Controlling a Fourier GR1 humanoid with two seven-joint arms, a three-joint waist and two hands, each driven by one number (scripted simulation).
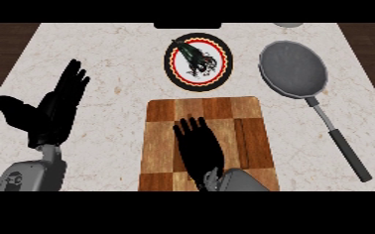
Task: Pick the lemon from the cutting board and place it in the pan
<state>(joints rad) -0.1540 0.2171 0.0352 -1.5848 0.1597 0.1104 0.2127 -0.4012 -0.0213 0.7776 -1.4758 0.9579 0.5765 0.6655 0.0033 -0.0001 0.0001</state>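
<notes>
The checkered wooden cutting board [245, 111] lies at the centre front of the counter. My right hand [198, 148] is stretched flat over its middle, fingers straight and pointing away from me. No lemon shows anywhere; whether it lies under that hand cannot be told. The grey pan [293, 69] sits at the back right, apart from the board, its black handle [344, 151] running toward the front right. My left hand [57, 109] rests open at the left, fingers up, off the board.
A round plate [223, 54] with a red and black rim and a dark pattern stands just behind the board. Part of a grey round thing [289, 25] shows at the back edge. Wooden floor borders the counter on both sides.
</notes>
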